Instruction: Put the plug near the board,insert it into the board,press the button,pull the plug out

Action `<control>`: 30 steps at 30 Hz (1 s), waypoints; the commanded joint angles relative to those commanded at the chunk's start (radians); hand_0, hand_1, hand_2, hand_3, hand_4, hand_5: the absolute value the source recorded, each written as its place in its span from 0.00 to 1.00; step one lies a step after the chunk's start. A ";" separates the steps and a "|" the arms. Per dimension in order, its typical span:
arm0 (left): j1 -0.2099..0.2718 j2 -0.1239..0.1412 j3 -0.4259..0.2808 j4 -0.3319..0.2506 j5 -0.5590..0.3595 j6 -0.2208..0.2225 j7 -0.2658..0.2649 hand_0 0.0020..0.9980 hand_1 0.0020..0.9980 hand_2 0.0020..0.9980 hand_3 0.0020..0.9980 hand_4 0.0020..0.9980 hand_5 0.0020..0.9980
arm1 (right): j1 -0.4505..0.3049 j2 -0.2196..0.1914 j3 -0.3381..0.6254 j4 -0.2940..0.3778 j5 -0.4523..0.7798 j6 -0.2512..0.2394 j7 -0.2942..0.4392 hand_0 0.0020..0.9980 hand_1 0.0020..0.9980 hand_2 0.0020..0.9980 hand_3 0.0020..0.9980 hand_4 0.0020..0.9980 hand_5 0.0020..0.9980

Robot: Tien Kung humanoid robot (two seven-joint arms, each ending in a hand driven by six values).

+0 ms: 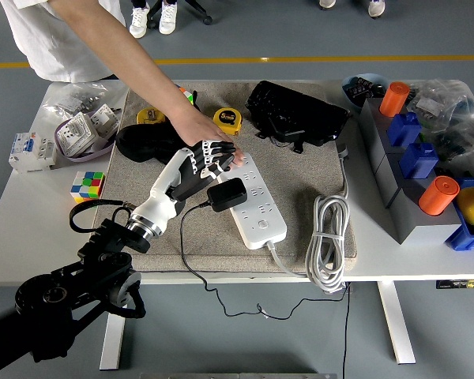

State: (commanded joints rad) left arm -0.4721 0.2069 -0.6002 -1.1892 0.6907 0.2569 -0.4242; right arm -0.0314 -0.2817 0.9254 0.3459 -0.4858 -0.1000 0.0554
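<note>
The left hand [208, 160] is hovering with fingers spread, grasping nothing, beside the black plug [227, 194] sitting on the white power strip [257, 207]; a person's hand [208, 136] is pressing the strip's far end.

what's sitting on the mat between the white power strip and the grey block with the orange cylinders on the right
In the head view, a coiled white cable lies between the white power strip and the grey block, at the right edge of the mat.
</note>
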 joint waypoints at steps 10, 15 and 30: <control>0.015 0.005 -0.016 0.004 -0.047 -0.037 -0.051 0.81 0.86 0.90 0.83 1.00 0.88 | 0.003 0.001 -0.013 -0.002 0.004 0.000 0.001 0.65 0.67 0.64 0.56 1.00 0.54; 0.015 0.008 -0.018 0.002 -0.048 -0.037 -0.055 0.82 0.87 0.92 0.85 1.00 0.93 | 0.002 0.000 -0.015 -0.002 0.006 0.000 0.000 0.65 0.67 0.64 0.56 1.00 0.54; 0.019 0.012 -0.025 -0.019 0.024 -0.038 -0.007 0.60 0.70 0.74 0.82 0.98 0.87 | -0.005 -0.004 -0.018 0.000 0.006 0.000 0.000 0.65 0.67 0.64 0.56 1.00 0.54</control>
State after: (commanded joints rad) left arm -0.4533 0.2186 -0.6255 -1.2079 0.7145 0.2191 -0.4316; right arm -0.0362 -0.2859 0.9071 0.3455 -0.4796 -0.0995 0.0556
